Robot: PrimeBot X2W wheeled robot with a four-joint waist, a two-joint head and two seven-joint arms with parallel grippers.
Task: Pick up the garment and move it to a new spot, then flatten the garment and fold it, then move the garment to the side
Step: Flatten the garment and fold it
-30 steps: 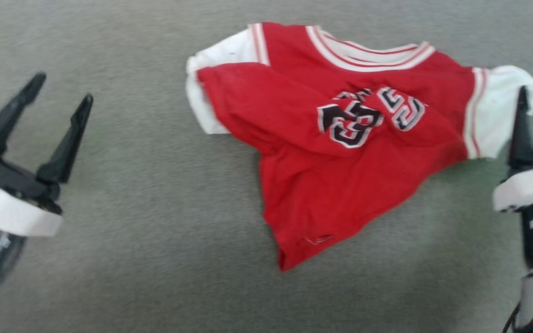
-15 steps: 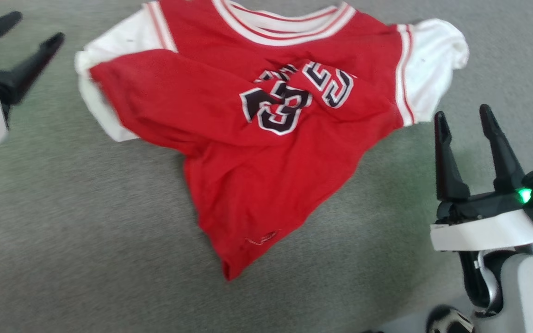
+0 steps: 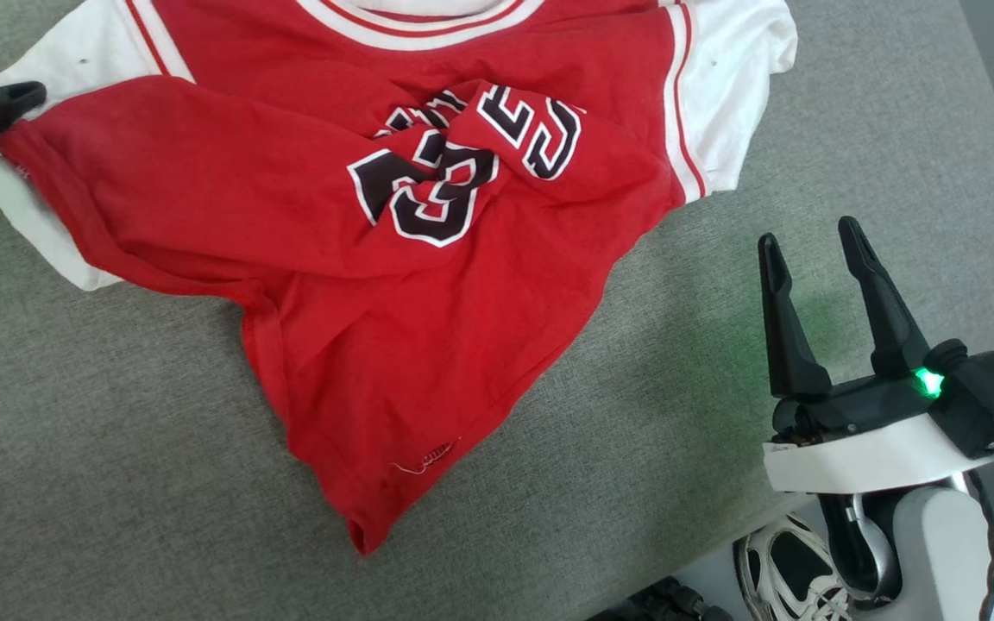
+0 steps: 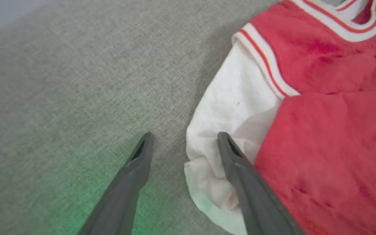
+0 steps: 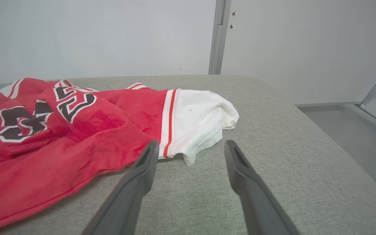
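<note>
I count one red garment point(image 3: 359, 345) on one grey padded table point(image 3: 117, 448). It has two white sleeves: a left sleeve point(image 3: 74, 65) and a right sleeve point(image 3: 730, 95). There are two grippers, the left gripper point(image 4: 184, 134) and the right gripper point(image 3: 806, 231), with two dark fingers each. One white shoe point(image 3: 777, 573) sits near right.

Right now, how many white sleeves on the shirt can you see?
2. One white sleeve lies at the left end effector, partly under a red fold of the garment; the other sleeve lies on its opposite side.
</note>
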